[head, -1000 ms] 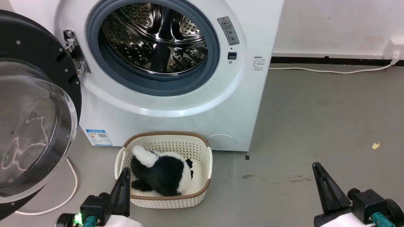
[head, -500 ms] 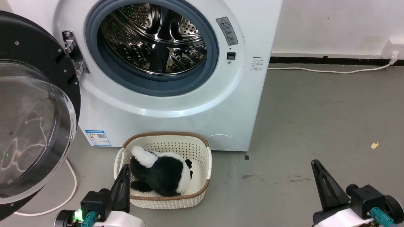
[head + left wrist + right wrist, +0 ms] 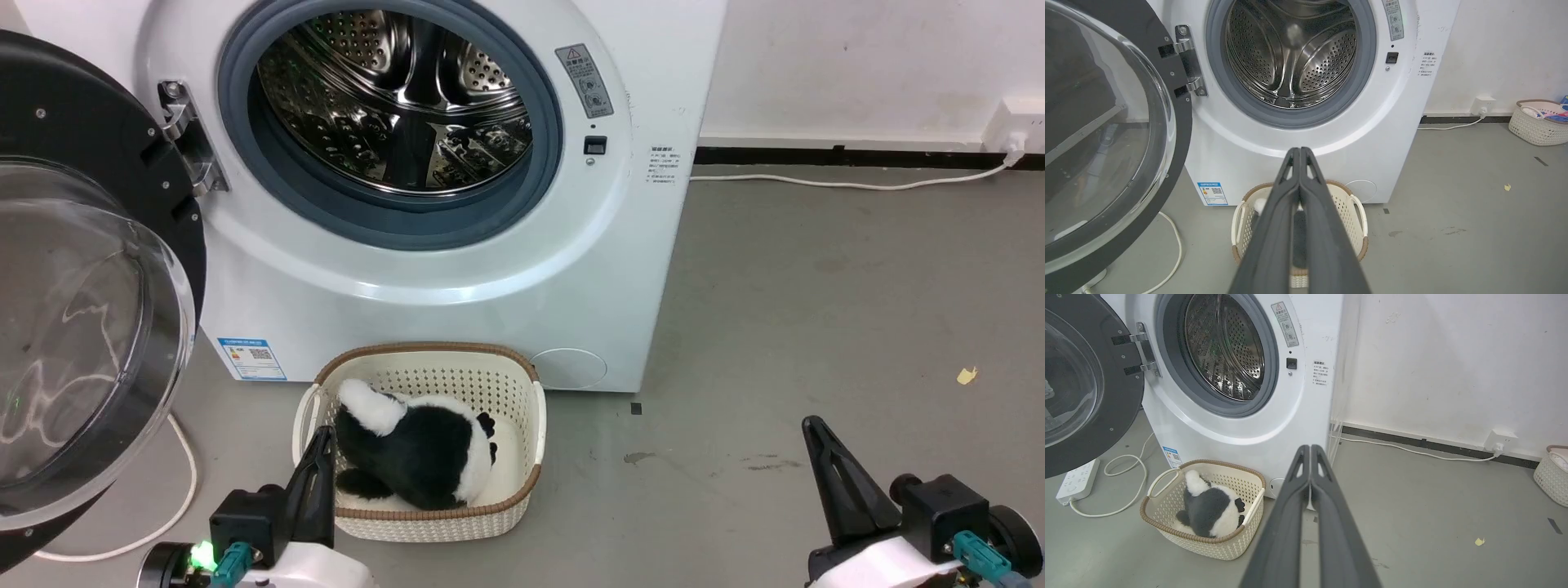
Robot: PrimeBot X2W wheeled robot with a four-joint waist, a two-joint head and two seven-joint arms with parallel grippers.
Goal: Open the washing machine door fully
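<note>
1. Washing machine door [image 3: 82, 310]: hangs from the hinge [image 3: 184, 135] on the left of the white washing machine [image 3: 457, 278]. It is swung far out, glass bowl facing the room, well clear of the drum [image 3: 400, 98].
2. Left gripper [image 3: 325, 445]: fingers pressed together, nothing between them. It sits low, just in front of the basket [image 3: 424, 349] that holds a panda plush [image 3: 416, 449], and apart from the door.
3. Right gripper [image 3: 816, 441]: also pressed together and empty, low over the grey floor [image 3: 816, 286], well apart from the machine.
4. Step in hand, as I judge it: the door looks at or near the end of its swing, so at most a last nudge is left.
5. Handling advice:
   - Use the nearer left arm.
   - Push with the closed fingers on the black rim, far from the hinge, not on the glass.
   - Ease off once the hinge stops.
   - Keep clear of the basket.
6. Writing:
   - Grey warning sticker [image 3: 581, 80] with a triangle sign, beside the drum mouth.
   - Small printed notice [image 3: 663, 165] on the machine's right edge.
   - Blue-bordered label with a QR code [image 3: 251, 358], low on the left.
   - All the text is too small to read, and no brand name can be made out.
</note>
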